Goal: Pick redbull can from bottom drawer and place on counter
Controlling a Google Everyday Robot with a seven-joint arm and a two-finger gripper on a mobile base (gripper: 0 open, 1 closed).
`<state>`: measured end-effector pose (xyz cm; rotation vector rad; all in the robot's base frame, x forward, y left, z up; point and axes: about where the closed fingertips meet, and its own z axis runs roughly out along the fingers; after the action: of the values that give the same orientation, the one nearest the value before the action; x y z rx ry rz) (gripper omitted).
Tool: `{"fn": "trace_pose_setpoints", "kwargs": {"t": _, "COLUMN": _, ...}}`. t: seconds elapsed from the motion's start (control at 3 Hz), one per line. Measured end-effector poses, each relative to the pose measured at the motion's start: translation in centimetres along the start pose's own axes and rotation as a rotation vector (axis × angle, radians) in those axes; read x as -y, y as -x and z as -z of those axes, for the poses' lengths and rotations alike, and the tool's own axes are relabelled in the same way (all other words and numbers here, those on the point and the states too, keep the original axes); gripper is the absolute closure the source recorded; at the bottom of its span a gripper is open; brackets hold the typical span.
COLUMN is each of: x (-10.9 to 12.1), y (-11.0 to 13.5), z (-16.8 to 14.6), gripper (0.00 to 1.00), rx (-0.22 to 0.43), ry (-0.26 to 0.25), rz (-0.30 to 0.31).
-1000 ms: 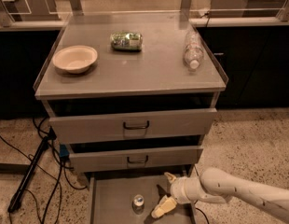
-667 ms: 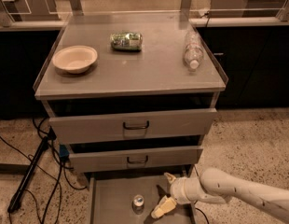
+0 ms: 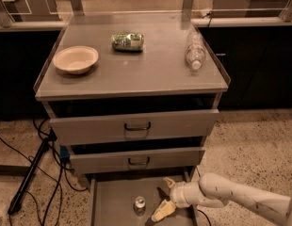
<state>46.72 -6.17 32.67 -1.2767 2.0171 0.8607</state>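
Here the gripper point(image 3: 166, 197) hangs low over the right part of the bottom drawer point(image 3: 113, 202), its two cream, tapered fingers point(image 3: 163, 210) spread wide with nothing between them. The redbull can point(image 3: 139, 203) stands upright on the drawer's flat grey floor just to the camera's left of the gripper, close to the lower finger's tip but apart from it, its round silver top facing up. The drawer is a shallow grey metal tray, pulled out. Above the gripper sit two more grey drawers with dark handles, both ajar, and well above those the matte grey counter point(image 3: 150, 74) with clear raised rims, bearing a pale round bowl point(image 3: 75, 59), a crinkled green packet point(image 3: 127, 41) and a clear plastic bottle point(image 3: 194, 51) lying on its side.
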Motion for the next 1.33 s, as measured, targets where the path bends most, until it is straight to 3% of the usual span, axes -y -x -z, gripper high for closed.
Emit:
{"fn": "trace_pose_setpoints", "kwargs": {"t": 0.67, "x": 3.2, "y": -2.3, "z": -2.1, "gripper": 0.0, "rx": 0.033, "ry": -0.031, "rz": 0.017}}
{"fn": "trace_pose_setpoints", "kwargs": {"t": 1.0, "x": 3.9, "y": -3.1, "z": -2.9, "gripper": 0.0, "rx": 0.046, "ry": -0.026, "rz": 0.009}}
{"fn": "trace_pose_setpoints", "kwargs": {"t": 1.33, "x": 4.2, "y": -5.0, "z": -5.3, "gripper": 0.0, "rx": 0.055, "ry": 0.015, "rz": -0.006}}
